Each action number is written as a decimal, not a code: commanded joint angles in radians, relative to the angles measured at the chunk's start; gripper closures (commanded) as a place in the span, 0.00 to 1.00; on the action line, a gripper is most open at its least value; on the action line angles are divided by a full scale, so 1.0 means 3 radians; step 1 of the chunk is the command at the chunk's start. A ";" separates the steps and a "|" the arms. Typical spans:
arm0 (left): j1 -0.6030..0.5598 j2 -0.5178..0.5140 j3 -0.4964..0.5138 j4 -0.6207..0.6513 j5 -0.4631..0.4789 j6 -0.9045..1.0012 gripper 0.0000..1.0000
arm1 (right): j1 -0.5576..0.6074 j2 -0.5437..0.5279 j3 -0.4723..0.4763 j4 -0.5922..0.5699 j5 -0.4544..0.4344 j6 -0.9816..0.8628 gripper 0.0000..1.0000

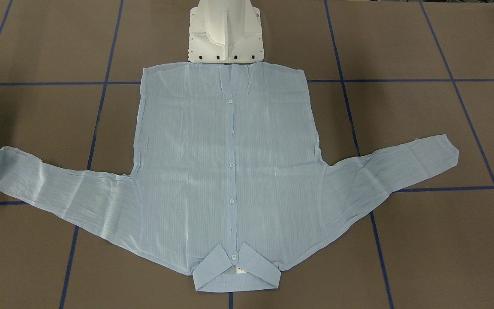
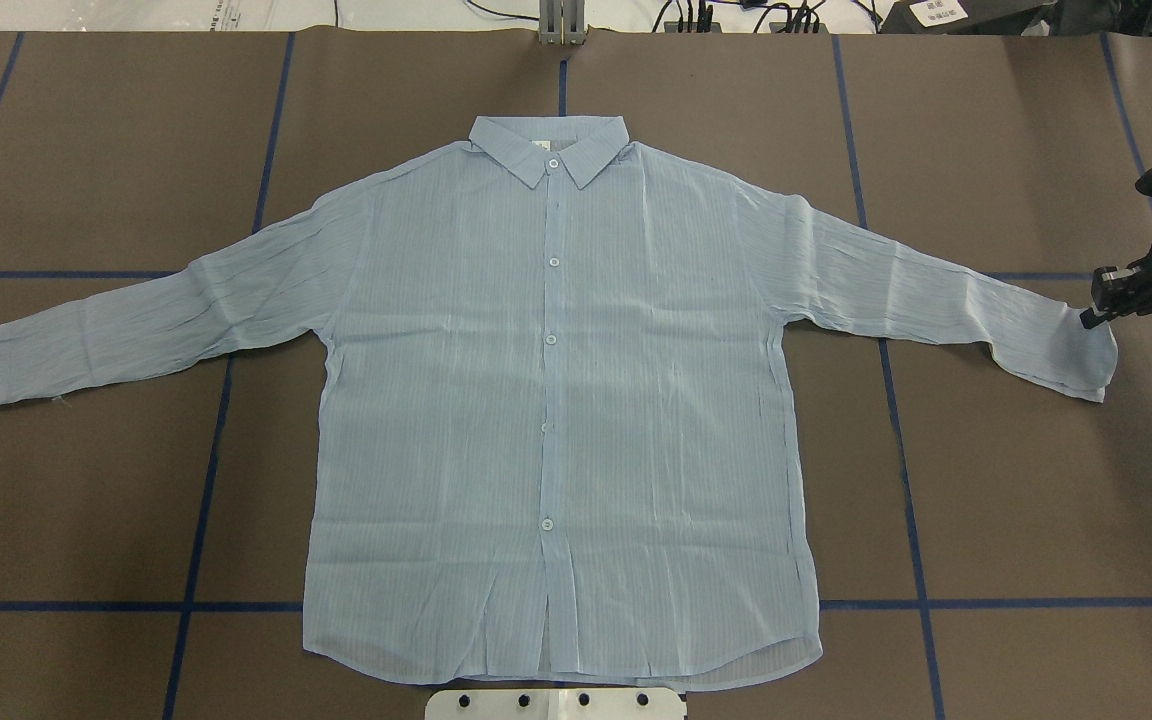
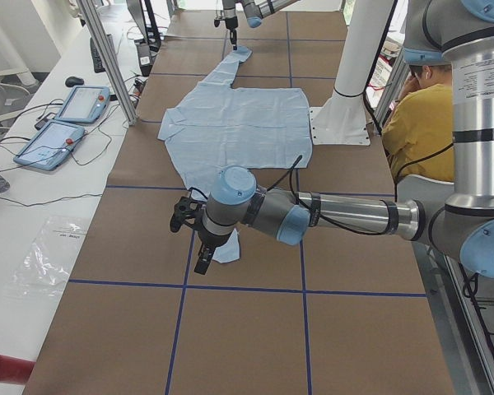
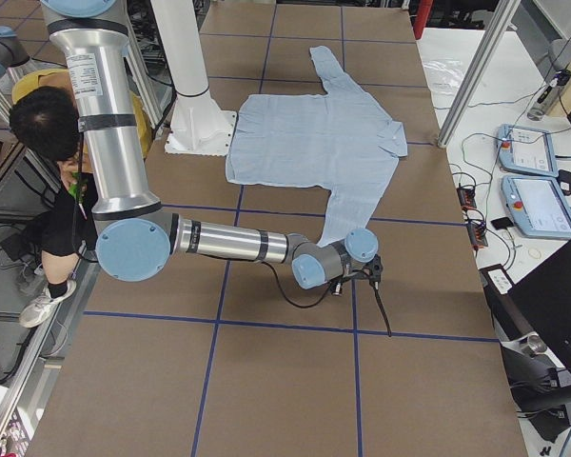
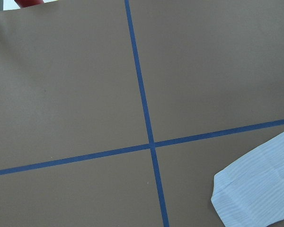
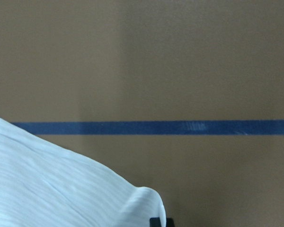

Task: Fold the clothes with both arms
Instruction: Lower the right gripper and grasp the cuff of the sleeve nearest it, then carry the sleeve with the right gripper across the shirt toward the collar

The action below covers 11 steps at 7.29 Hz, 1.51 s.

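We see bright, even light from overhead on the table (image 2: 86,500), and shadows stay soft (the darkest patch sits at the left edge of the front-facing view). The shirt (image 2: 556,400) shows faint sheen along its wrinkles. The right wrist view is dim and blurred, and the side views lean outward near their edges.

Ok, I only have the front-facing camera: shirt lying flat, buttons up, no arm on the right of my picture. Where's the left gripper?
Observer: The left gripper hangs just beyond the left cuff, seen from the left-end camera.
Operator: Open or shut?
Observer: Cannot tell from there; its wrist camera shows only that cuff and the table, no fingers.
Operator: And the black bit at my left edge?
Observer: That's the right gripper; overhead, its tip sits at the right cuff.
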 commanded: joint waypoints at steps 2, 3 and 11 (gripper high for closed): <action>0.0000 0.0000 -0.0009 -0.0005 0.0000 0.0003 0.00 | 0.0003 0.0001 0.0476 -0.0023 0.0090 0.0377 1.00; 0.0000 0.0000 -0.0004 -0.0051 0.0000 -0.0007 0.00 | -0.0068 0.0007 0.0716 -0.0018 0.0096 0.0806 1.00; 0.0000 0.0000 -0.0025 -0.0061 -0.0020 -0.0007 0.00 | -0.1295 0.2821 -0.0542 0.0023 -0.1150 0.3858 1.00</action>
